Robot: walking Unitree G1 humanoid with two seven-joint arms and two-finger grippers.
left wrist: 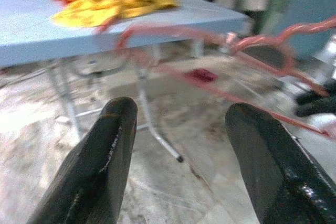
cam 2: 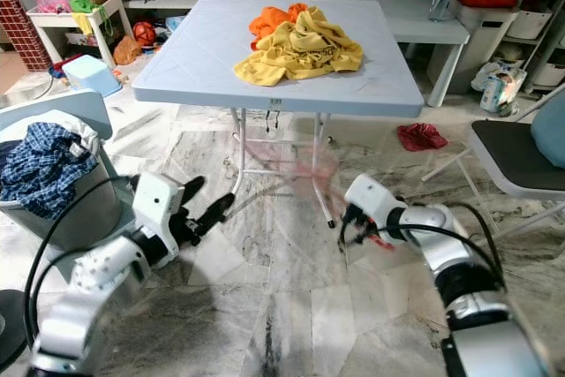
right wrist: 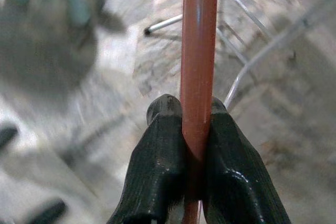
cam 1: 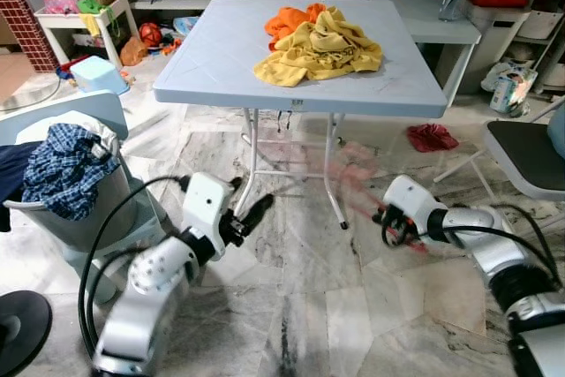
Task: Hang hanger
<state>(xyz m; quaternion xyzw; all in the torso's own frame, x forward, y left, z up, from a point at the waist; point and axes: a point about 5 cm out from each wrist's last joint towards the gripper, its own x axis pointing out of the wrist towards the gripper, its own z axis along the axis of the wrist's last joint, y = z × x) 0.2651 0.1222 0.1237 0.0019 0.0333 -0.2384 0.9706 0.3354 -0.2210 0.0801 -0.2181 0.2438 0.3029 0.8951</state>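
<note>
At the left edge of the frame a grey laundry basket (cam 1: 84,222) holds a blue checked shirt (cam 1: 66,169). Lower left, the left gripper (cam 1: 252,215) hangs released, its fingers apart. In the upper centre, a light blue folding table (cam 1: 221,59) carries yellow and orange clothes (cam 1: 320,43) over a marble floor (cam 1: 300,306). Lower right, the right gripper (right wrist: 185,129) is clenched on the red hanger (right wrist: 198,51), which appears blurred beside the table legs.

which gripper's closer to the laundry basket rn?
Left. The left gripper hangs open just beside the laundry basket at the robot's left; the right gripper, clamped on the red hanger, is across the floor beyond the table leg.
</note>
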